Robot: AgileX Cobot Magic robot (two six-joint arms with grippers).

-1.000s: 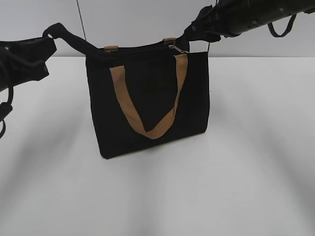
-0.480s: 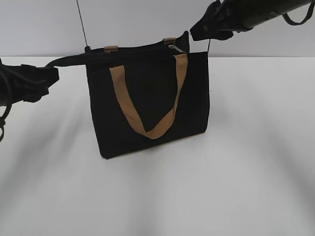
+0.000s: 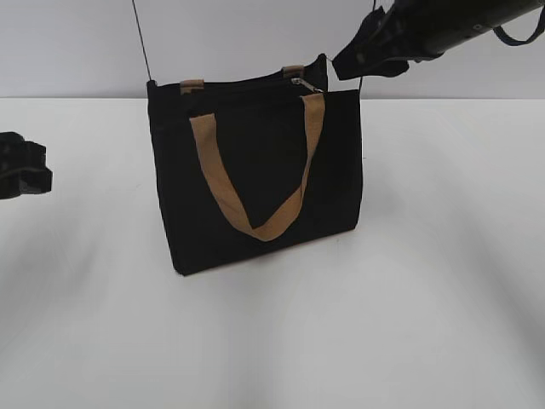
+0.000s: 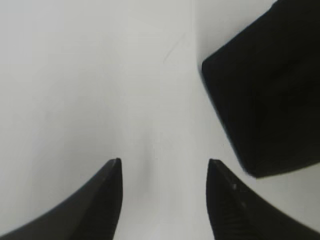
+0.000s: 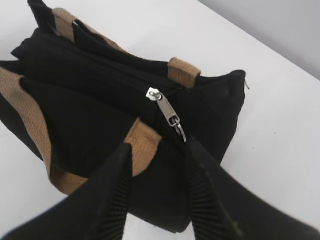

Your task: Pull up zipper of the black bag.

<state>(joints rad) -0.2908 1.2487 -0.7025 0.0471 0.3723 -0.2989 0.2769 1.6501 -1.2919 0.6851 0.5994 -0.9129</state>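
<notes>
Black fabric, squarish and upright on the white table [image 3: 426, 281], the black bag [image 3: 255, 183] with its tan webbing strap handles [image 3: 255, 226] stands free of both arms. Half a second ago a black strap ran taut from the bag's upper left corner to the left gripper [image 3: 24, 168]; now that strap is gone from between them and the left gripper sits well to the left of the bag, low over the table. Its wrist view shows the fingers spread wide with only bare table between them and a corner of the bag off to one side.

The right gripper [image 3: 362, 61] hangs just above and to the right of the bag's top right corner, a little farther from it than a second ago. Its fingers [image 5: 120, 190] stand apart with nothing held.

Along the bag's top edge the black zipper [image 5: 107, 75] looks closed, its teeth meeting up to the small silvery metal pull tab [image 5: 169, 116], which lies loose at the right end, beside the handle's root.

Both arms letting go with the slider at the end of its run suggests the pull is done and the arms are retreating.
</notes>
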